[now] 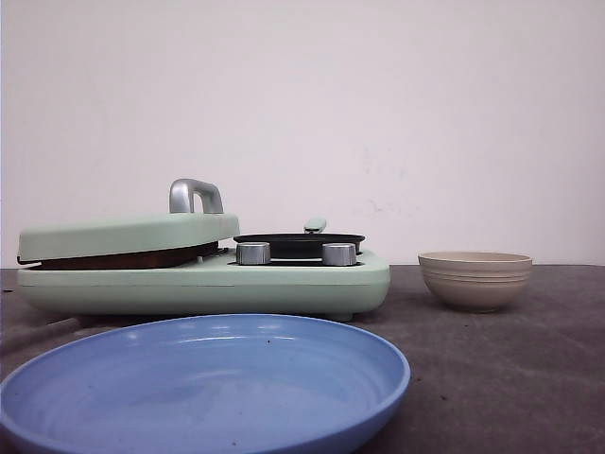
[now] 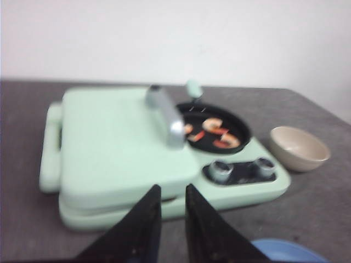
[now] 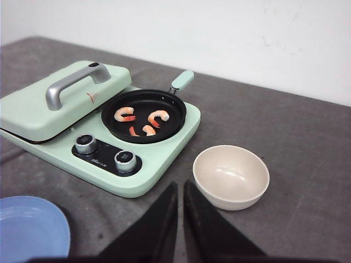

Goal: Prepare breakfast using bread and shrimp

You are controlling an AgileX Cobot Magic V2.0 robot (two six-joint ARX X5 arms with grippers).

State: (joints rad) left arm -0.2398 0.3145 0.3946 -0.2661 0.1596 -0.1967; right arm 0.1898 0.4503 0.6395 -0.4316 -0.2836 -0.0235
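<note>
Right wrist view showed shrimp (image 3: pixel 141 121) lying in the pan (image 3: pixel 143 115). We judged the bread probably sat under the closed lid (image 3: pixel 60 101) to toast, unseen. Both tools, left tool (image 2: pixel 172 204) and right tool (image 3: pixel 180 205), hung narrow, empty.

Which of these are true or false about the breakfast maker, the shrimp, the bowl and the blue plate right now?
1. The shrimp lie in the black pan. True.
2. The beige bowl holds shrimp. False: it is empty.
3. The breakfast maker has its lid raised upright. False: the lid is down over the left plate.
4. The blue plate is empty. True.
5. The right pincer grips the pan handle. False: it holds nothing and is away from the handle.
6. Two knobs sit in front of the pan. True.
</note>
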